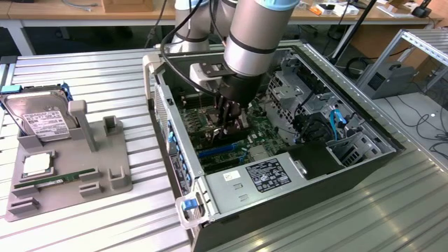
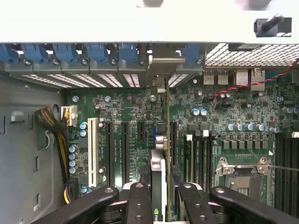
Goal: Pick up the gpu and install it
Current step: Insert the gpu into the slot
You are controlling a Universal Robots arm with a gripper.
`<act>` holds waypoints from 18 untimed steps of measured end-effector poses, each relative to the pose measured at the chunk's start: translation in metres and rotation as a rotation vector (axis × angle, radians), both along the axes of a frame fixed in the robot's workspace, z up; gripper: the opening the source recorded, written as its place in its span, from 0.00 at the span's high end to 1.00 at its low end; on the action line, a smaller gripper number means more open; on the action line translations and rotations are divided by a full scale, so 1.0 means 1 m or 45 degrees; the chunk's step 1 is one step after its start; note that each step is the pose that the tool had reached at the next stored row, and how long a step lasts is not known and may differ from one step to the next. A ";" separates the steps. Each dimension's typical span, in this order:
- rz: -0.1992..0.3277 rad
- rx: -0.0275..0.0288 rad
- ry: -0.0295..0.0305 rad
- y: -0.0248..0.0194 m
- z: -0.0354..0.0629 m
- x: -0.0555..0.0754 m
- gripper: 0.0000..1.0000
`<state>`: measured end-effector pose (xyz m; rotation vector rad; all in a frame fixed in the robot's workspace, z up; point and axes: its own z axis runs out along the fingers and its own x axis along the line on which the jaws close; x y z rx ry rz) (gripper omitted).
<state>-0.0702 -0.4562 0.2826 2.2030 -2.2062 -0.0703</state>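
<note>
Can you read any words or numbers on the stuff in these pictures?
Only the letters "nv" can be read.
Hard drive label: too blurred.
Case stickers: print too small.
Motherboard markings: too small.
GPU, held edge-on in the gripper: green logo, "nv" readable.

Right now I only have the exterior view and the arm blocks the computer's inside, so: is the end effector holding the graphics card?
Observer: Yes. In the wrist view the end effector has a finger on each side of the graphics card, which stands on edge over the motherboard.
Operator: Where is its bracket?
Observer: The bracket is against the case's rear slot openings, between the blue clips.
</note>
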 end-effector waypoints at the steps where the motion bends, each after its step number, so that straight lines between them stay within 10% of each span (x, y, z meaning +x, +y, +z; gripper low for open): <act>1: 0.000 0.0002 0.0000 0.0000 -0.0008 0.000 0.73; 18: 0.000 -0.0058 0.0000 -0.0016 -0.0139 0.000 0.73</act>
